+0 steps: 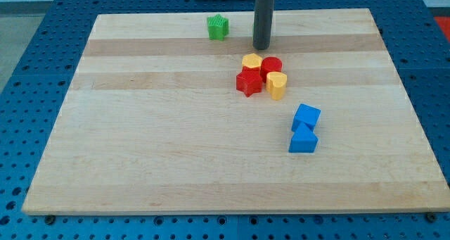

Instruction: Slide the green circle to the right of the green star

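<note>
A green star (pixel 219 27) sits near the view's top edge of the wooden board (pixel 140 141), left of centre. Only a sliver of the green circle shows in this view; the rod hides the rest of it. My dark rod comes down from the view's top, and my tip (pixel 262 48) rests on the board to the right of the green star and slightly lower. The tip is just above a cluster of red and yellow blocks and apart from the star.
Below the tip lie a yellow hexagon (pixel 252 60), a red circle (pixel 272 66), a red star (pixel 248 82) and a yellow heart (pixel 276 86), packed together. Lower right, a blue cube-like block (pixel 306 117) touches a blue triangle (pixel 304 139).
</note>
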Robot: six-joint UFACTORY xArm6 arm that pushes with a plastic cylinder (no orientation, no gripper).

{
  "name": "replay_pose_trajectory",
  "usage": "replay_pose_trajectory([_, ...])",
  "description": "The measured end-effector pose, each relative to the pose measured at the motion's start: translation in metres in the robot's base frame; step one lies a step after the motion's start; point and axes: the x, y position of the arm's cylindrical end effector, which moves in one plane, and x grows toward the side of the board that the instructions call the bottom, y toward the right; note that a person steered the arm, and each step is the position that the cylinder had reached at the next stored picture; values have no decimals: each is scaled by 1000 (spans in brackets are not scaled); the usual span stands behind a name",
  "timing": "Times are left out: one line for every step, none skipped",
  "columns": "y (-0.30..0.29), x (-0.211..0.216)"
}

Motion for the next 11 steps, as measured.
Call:
replay_pose_trajectory([0, -12])
replay_pose_trajectory([0, -20])
replay_pose_trajectory([6, -20])
replay_pose_trajectory([35, -20])
replay_pose_trajectory([56, -31])
replay_pose_trajectory([58, -63])
replay_pose_trajectory([53, -70])
replay_pose_trajectory([36, -62])
replay_pose_trajectory([9, -58])
replay_pose_trajectory([-16, -58])
replay_pose_trajectory([-12, -57])
